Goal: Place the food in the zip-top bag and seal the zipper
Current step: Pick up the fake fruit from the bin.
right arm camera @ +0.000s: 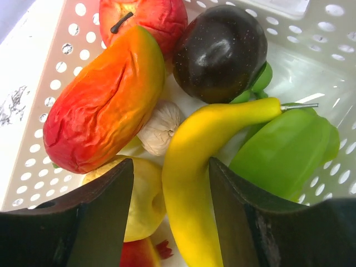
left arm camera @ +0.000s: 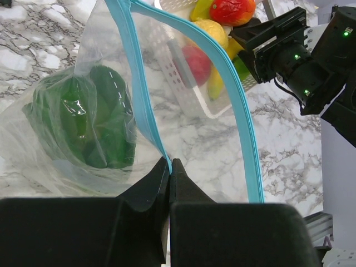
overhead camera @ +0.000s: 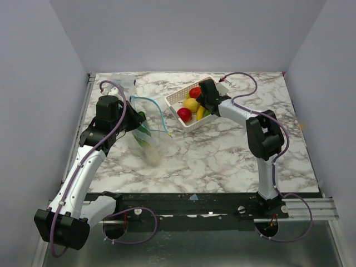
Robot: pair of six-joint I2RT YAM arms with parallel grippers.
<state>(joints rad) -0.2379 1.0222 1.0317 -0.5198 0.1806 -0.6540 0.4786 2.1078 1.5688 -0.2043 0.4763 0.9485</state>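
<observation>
The clear zip-top bag (overhead camera: 148, 136) lies at centre left with its mouth held up, and a dark green pepper (left arm camera: 94, 122) is inside. My left gripper (left arm camera: 169, 162) is shut on the near side of the blue-green zipper (left arm camera: 245, 128), and it also shows in the top view (overhead camera: 135, 119). My right gripper (right arm camera: 171, 162) is open, down in the white basket (overhead camera: 173, 103), its fingers either side of the yellow banana (right arm camera: 222, 119). Round the banana lie a red-orange mango (right arm camera: 105, 105), a dark plum (right arm camera: 219, 53), a green pepper (right arm camera: 283, 150), a garlic bulb (right arm camera: 161, 128) and a yellow fruit (right arm camera: 144, 200).
The basket stands at the back centre, just right of the bag's mouth. A red apple (right arm camera: 147, 16) lies at the basket's far side. My right arm's wrist (left arm camera: 300, 55) shows in the left wrist view, beyond the bag's mouth. The marble table (overhead camera: 222, 156) extends to the right.
</observation>
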